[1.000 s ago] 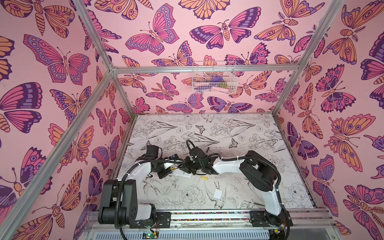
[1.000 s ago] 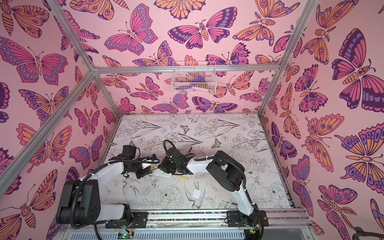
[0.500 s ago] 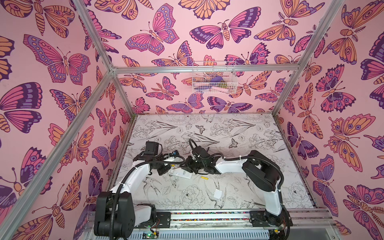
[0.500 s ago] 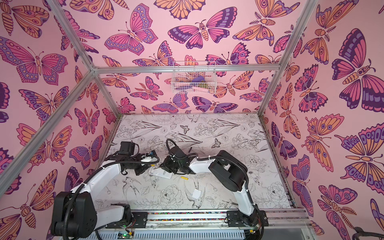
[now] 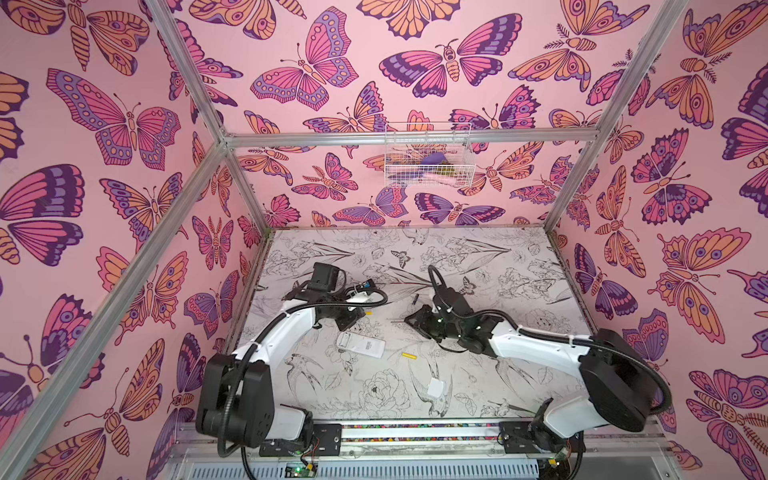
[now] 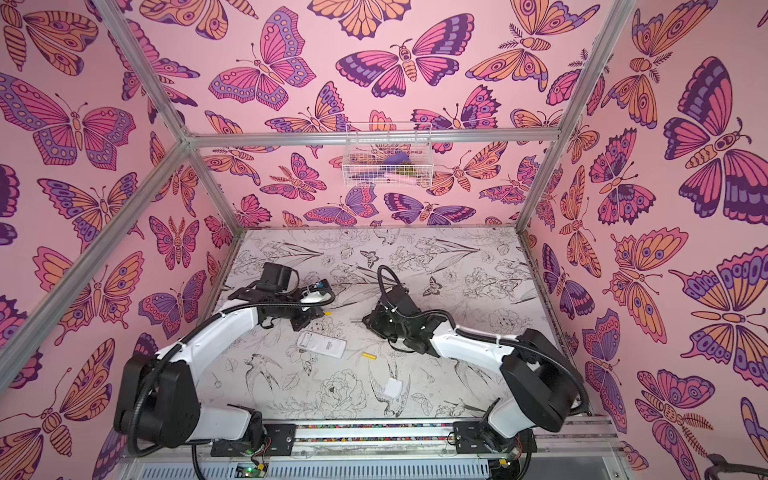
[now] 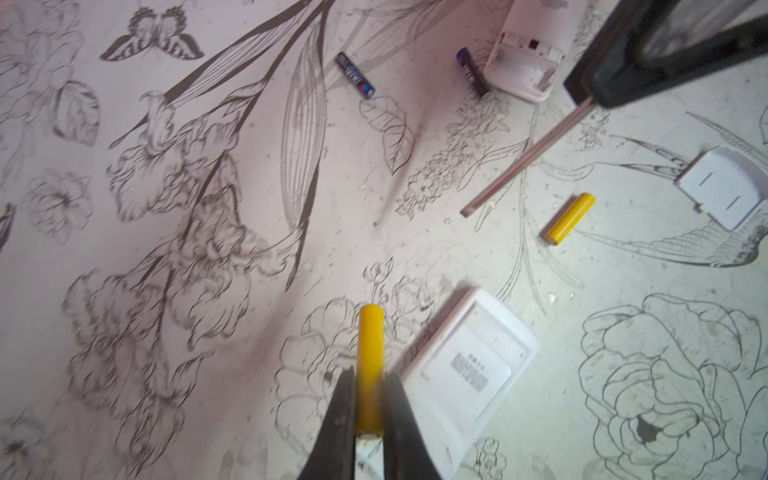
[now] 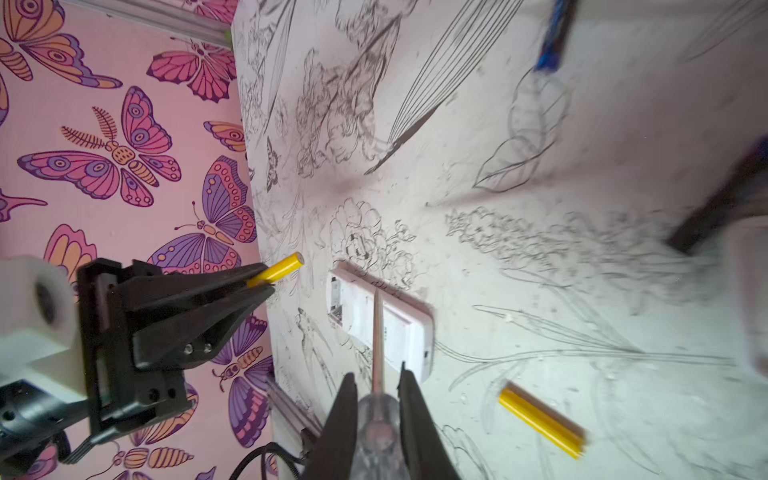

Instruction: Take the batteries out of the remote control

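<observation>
We hold one yellow battery [image 7: 370, 332] in the left gripper [image 7: 369, 376].
Its jaws are clamped on it, at 12 o'clock from the white remote [image 5: 360, 344]. Our right gripper [image 8: 377, 384] is clamped on a thin tool [image 8: 377, 332]. A second yellow battery [image 5: 409, 356] lies at 4 o'clock, a black battery [image 5: 415, 298] at 1 o'clock.

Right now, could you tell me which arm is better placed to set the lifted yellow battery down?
Left, probably: the left gripper is shut on the yellow battery, while the right gripper is shut on the thin tool.
</observation>
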Action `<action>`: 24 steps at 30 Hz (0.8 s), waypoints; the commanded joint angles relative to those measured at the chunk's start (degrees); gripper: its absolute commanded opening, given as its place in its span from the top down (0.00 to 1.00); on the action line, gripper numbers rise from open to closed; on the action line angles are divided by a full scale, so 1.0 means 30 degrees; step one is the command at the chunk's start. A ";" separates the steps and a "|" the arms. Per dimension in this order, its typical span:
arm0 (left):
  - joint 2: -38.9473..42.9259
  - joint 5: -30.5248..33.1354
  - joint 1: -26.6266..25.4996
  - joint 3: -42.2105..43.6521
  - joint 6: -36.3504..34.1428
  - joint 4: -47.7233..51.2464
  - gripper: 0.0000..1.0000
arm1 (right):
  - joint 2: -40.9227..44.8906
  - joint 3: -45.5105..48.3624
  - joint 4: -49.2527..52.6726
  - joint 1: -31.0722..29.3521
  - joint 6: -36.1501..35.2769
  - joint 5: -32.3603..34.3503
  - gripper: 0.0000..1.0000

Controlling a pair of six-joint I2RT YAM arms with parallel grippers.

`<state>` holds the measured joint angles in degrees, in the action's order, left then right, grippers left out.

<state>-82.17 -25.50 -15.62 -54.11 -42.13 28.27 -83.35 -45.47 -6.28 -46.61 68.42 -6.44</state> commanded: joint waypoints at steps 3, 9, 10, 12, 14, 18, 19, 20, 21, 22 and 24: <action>-0.1464 0.0653 -0.1723 -0.0225 0.4506 -0.3371 0.95 | 0.2093 0.1187 0.2001 0.0812 -0.3189 0.3640 1.00; -0.3530 0.1060 -0.3079 -0.0810 0.7490 -0.4060 0.94 | 0.3234 0.1974 0.1339 0.1455 -0.5588 0.6100 1.00; -0.3842 0.1508 -0.3385 -0.1122 0.7538 -0.3849 0.93 | 0.3211 0.1960 0.1249 0.1486 -0.5909 0.6563 1.00; -0.4349 0.1604 -0.3559 -0.1600 0.7366 -0.3361 0.94 | 0.3031 0.1750 0.1201 0.1693 -0.6615 0.6947 1.00; -0.4597 0.1742 -0.3805 -0.1845 0.7191 -0.3059 0.94 | 0.2817 0.1625 0.0723 0.1730 -0.7576 0.7423 1.00; -0.5479 0.2385 -0.4306 -0.2616 0.7175 -0.1940 0.93 | 0.1556 0.1263 -0.0044 0.2166 -0.8577 0.8491 1.00; -0.5834 0.2530 -0.4387 -0.2834 0.7284 -0.1630 0.93 | 0.1030 0.1015 -0.0102 0.2454 -0.8677 0.8164 1.00; -0.6186 0.2557 -0.4454 -0.3103 0.7323 -0.1293 0.93 | 0.0554 0.0755 -0.0118 0.2769 -0.8809 0.7792 1.00; -0.6456 0.2809 -0.4566 -0.3378 0.7278 -0.1016 0.93 | 0.0179 0.0607 -0.0267 0.2964 -0.8929 0.7510 1.00; -0.6728 0.2947 -0.4680 -0.3642 0.7243 -0.0730 0.93 | -0.0182 0.0540 -0.0609 0.3199 -0.9057 0.7348 1.00; -0.7217 0.2983 -0.4867 -0.4088 0.7088 -0.0139 0.93 | -0.0583 0.0646 -0.1126 0.3472 -0.8819 0.7443 1.00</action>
<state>-102.10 -17.87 -29.41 -64.84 -21.26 22.92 -84.07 -41.89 -6.46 -37.23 43.57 15.00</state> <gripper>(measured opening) 0.118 0.169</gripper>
